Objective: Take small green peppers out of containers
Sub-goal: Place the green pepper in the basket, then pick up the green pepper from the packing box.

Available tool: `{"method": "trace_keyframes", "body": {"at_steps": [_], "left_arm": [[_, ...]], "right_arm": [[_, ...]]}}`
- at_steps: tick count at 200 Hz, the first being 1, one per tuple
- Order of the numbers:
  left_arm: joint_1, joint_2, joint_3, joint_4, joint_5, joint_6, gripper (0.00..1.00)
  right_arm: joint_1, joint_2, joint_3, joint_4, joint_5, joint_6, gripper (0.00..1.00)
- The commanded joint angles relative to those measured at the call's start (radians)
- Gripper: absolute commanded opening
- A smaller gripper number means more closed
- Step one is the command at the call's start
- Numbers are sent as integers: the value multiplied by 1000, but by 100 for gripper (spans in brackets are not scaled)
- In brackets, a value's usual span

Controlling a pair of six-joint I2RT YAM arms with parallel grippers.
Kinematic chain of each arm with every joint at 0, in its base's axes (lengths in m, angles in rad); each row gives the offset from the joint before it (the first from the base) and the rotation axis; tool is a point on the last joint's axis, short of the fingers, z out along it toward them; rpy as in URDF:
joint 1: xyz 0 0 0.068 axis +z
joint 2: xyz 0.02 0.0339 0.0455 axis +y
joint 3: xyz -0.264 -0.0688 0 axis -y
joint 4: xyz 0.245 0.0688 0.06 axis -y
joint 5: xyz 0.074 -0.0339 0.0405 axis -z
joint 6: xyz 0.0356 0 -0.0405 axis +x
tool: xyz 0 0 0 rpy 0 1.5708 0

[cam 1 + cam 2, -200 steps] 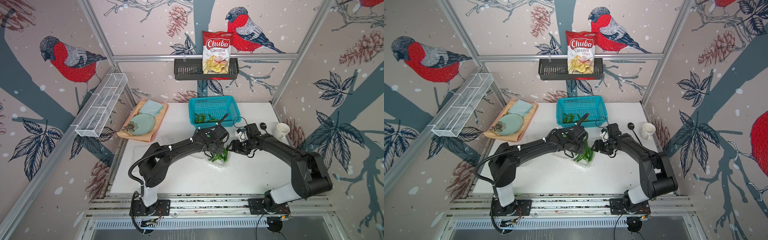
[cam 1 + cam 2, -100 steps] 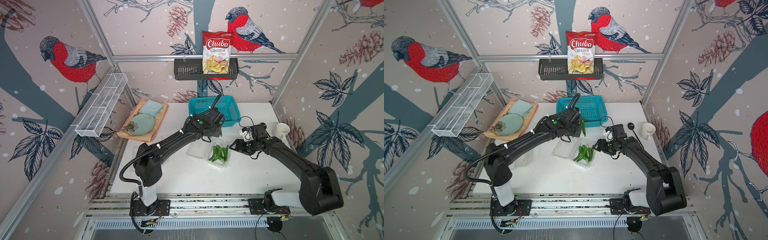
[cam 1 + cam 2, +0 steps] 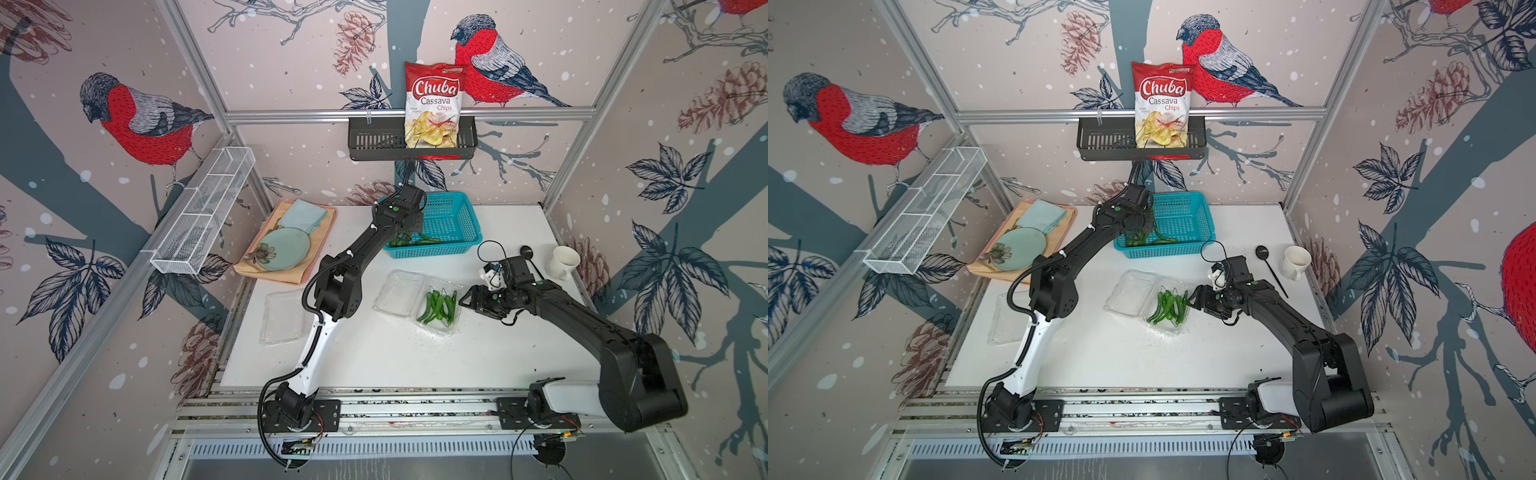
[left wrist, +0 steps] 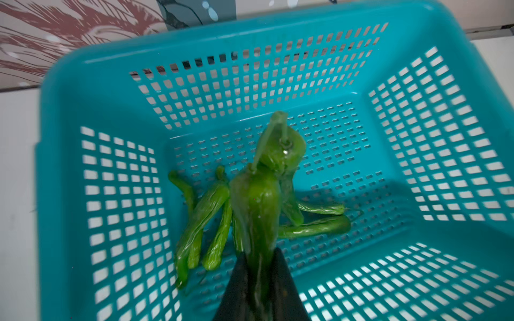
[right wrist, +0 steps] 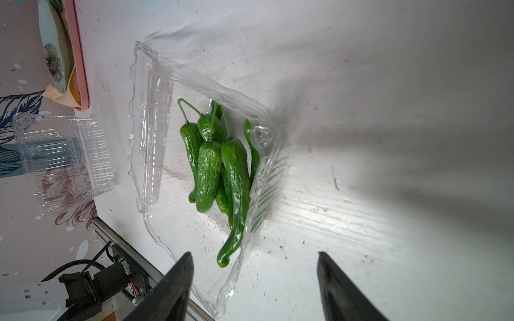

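1. Holding two peppers [image 4: 256,200] in the near-shut left gripper [image 4: 257,266], over the basket [image 4: 445,139] at the table's [image 3: 415,353] back edge.
2. Part the jaws only over the basket floor, clear of its walls.
3. Hold the right gripper [image 5: 254,254], wide and empty, at the open box's [image 5: 150,125] right rim mid-table, ready to steady it.
4. Go next for the peppers [image 5: 236,172] left in that box; pinch mid-body.
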Motion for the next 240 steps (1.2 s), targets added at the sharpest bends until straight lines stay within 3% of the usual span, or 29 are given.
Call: {"method": "trace_keyframes", "body": {"at_steps": [1,30,44,53,76,93,125,156,212,240], "left_arm": [[12,37,-6,40,20,-3,14],[12,65,-52,67,50,10,18],[12,66,-79,64,38,-9,26],[13,65,-87,58,30,-18,37],[13,40,-81,51,38,-7,78],[9,0,-54,43,37,6,96],[-13,-115,-24,-50,-14,-2,97],[-80,-261,-102,-157,-11,-49,96],[-281,-509,-552,-150,197,-189,88],[-370,-555,-737,-81,227,-222,80]], "right_arm": [[2,-4,-2,4,-7,12,70],[2,2,-7,8,-4,13,70],[2,8,-8,11,-5,12,70],[4,10,-8,11,-4,12,70],[5,6,-8,17,-1,15,70],[6,6,-5,19,2,15,70],[6,5,6,26,12,14,71],[-2,8,7,51,14,13,73],[-24,28,8,80,2,6,75],[-37,21,-8,77,1,-3,75]]}}
